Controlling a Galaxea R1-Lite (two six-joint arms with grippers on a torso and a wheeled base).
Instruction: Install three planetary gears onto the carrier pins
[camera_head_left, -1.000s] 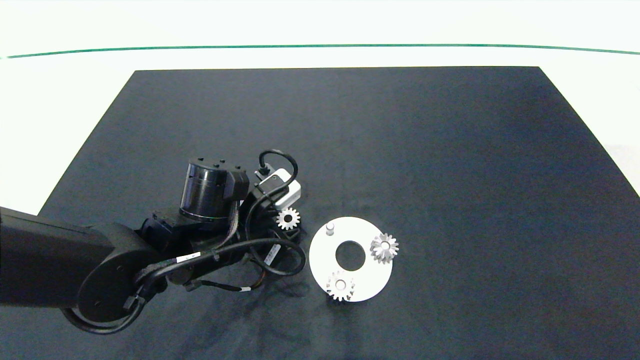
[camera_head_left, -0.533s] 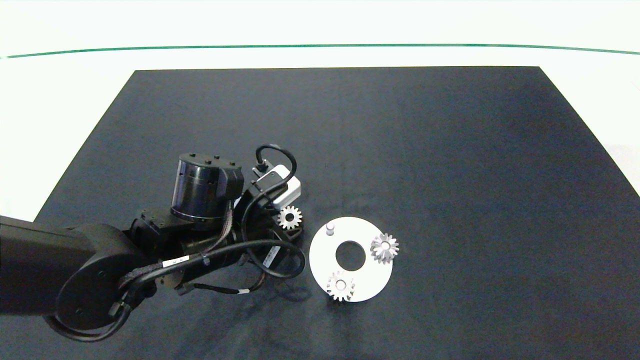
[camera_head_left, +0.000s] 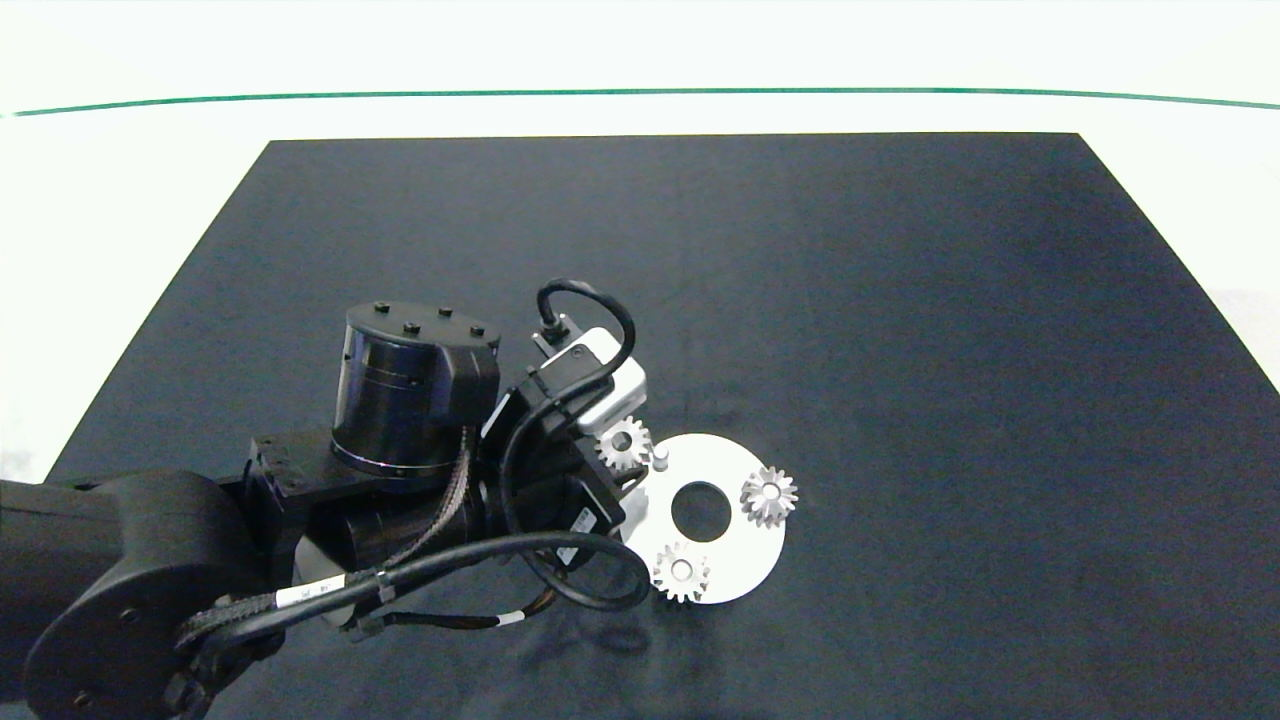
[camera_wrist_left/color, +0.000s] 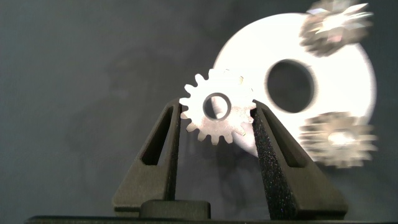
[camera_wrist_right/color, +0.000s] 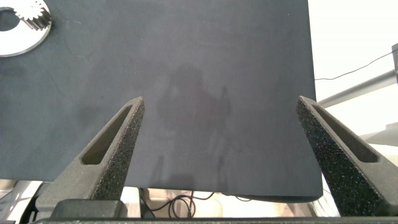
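Observation:
My left gripper (camera_wrist_left/color: 216, 115) is shut on a silvery planetary gear (camera_wrist_left/color: 216, 106), held flat above the white carrier disc's left edge (camera_head_left: 640, 520). In the head view that gear (camera_head_left: 625, 445) hangs just left of the one bare carrier pin (camera_head_left: 660, 457). Two other planetary gears sit on pins of the disc, one at the right (camera_head_left: 768, 496) and one at the front (camera_head_left: 681, 572). The left wrist view shows them blurred (camera_wrist_left/color: 336, 28) (camera_wrist_left/color: 339, 138) on the disc (camera_wrist_left/color: 348, 74). My right gripper (camera_wrist_right/color: 219, 124) is open over the mat, away from the parts.
A black mat (camera_head_left: 850, 300) covers the table, with white table around it and a green line (camera_head_left: 640, 92) at the back. The right wrist view shows the mat's edge (camera_wrist_right/color: 310, 93) and the disc's rim with a gear (camera_wrist_right/color: 28, 15).
My left arm has carried the gear to the right, from the mat beside the disc to right next to the bare pin. The two seated gears have not moved.

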